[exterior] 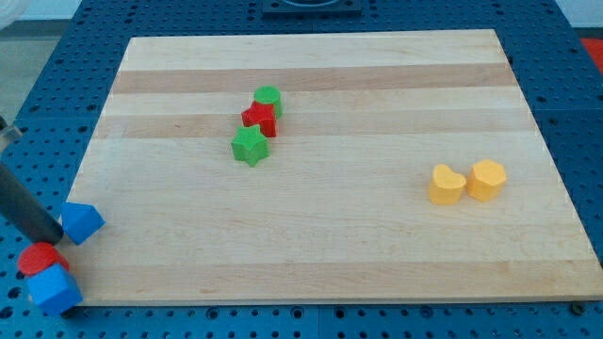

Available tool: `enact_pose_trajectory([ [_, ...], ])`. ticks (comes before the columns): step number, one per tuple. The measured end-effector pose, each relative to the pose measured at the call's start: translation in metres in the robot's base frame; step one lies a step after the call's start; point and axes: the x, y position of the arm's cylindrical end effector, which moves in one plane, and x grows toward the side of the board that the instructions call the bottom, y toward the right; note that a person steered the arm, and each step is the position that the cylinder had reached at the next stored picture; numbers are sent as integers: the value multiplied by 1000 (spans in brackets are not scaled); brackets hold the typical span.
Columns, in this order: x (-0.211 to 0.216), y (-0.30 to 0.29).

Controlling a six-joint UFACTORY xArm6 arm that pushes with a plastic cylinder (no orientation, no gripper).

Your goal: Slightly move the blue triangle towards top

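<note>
Eight blocks lie on the tabletop (320,235). The blue triangle (83,222) sits at the view's left edge, my tip (55,235) touching its left side. Below: one red cylinder (40,258), one blue cube (54,289). Center: green cylinder (268,98), red star (259,120), green star (250,146). Right: two yellow blocks, a heart (446,184) and a hexagon (487,179). There are no jaws.
</note>
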Motion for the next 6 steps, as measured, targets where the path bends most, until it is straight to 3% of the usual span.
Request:
enact_pose_trajectory([
  [3, 0, 16],
  [6, 14, -9],
])
